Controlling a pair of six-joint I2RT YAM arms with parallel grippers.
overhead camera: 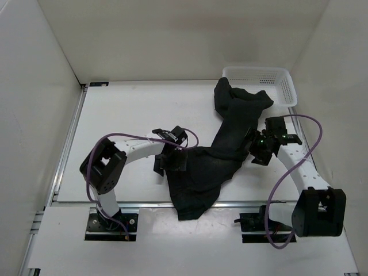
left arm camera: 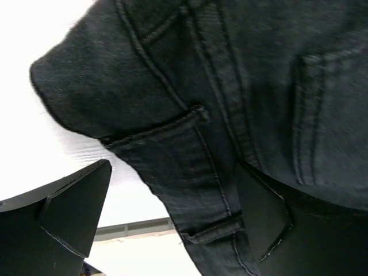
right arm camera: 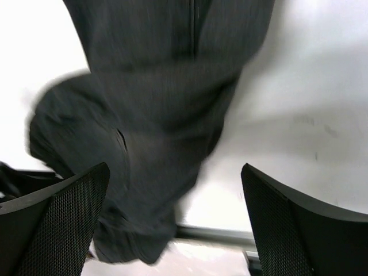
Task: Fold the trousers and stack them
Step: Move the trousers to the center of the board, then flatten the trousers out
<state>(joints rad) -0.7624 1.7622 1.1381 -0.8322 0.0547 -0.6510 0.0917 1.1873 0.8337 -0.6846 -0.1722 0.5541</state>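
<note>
At the near edge of the table [overhead camera: 126, 115], waist end of the trousers [overhead camera: 201, 172] in a rumpled heap, lapping over the front rail. Just beyond, left gripper [left arm camera: 172, 172] spread wide across the pocket seams, clamping nothing. Farther right, right gripper [right arm camera: 175, 169] likewise fully apart above a leg, empty. At the far end, legs twisted together, reaching up beside the white basket [overhead camera: 284, 86]. Seems barely started: no fold made, nothing flattened; straightening, folding and stacking all left to do.
</note>
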